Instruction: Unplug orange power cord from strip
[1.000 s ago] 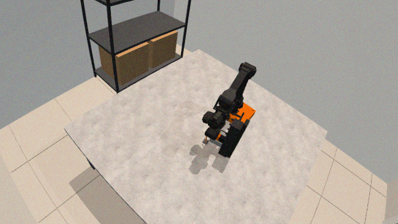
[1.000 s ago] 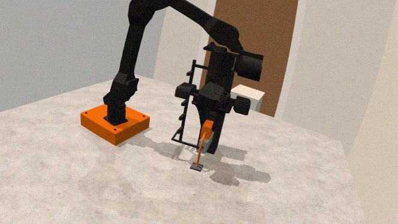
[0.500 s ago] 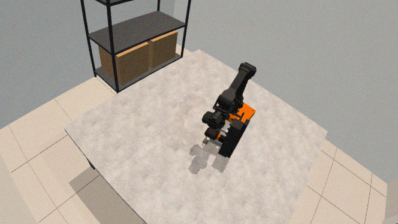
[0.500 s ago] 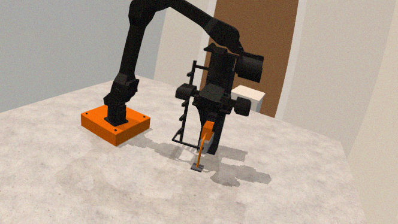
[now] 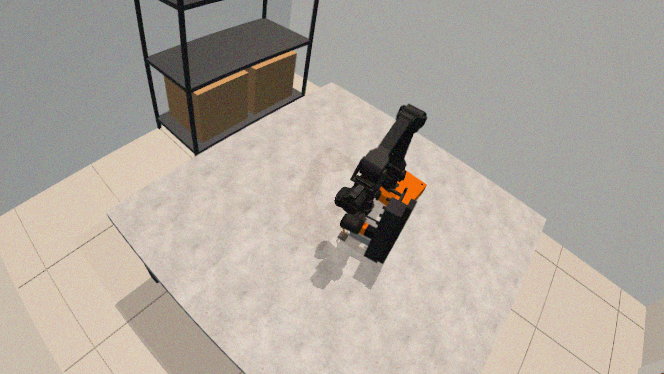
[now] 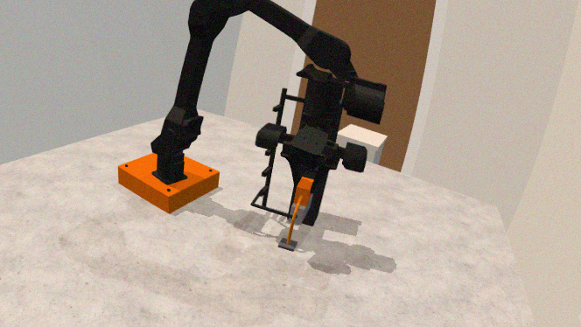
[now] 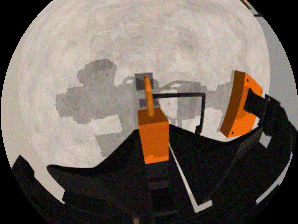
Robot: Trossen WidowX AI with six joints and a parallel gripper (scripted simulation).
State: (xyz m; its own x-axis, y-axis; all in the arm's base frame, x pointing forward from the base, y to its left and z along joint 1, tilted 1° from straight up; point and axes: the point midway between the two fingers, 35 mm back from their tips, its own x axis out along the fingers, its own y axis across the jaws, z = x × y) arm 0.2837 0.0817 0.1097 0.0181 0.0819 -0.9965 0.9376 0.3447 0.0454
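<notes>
The orange plug (image 5: 364,229) (image 6: 304,190) (image 7: 154,140) is between the fingers of my gripper (image 6: 302,197) (image 7: 153,131), which is shut on it. The black power strip (image 5: 392,232) (image 6: 321,192) (image 7: 161,196) stands upright behind the plug. The plug sits close against the strip's face; its prongs are hidden, so I cannot tell how far in they are. The orange cord (image 5: 344,232) (image 6: 291,224) (image 7: 149,95) runs from the plug down to a small grey block (image 6: 288,245) on the table.
A thin black frame with pegs (image 6: 267,188) (image 7: 203,112) stands beside the strip. The orange arm base (image 5: 415,186) (image 6: 144,188) (image 7: 240,107) sits on the table (image 5: 250,225) (image 6: 175,271). A shelf rack with brown boxes (image 5: 222,112) stands beyond the table's edge.
</notes>
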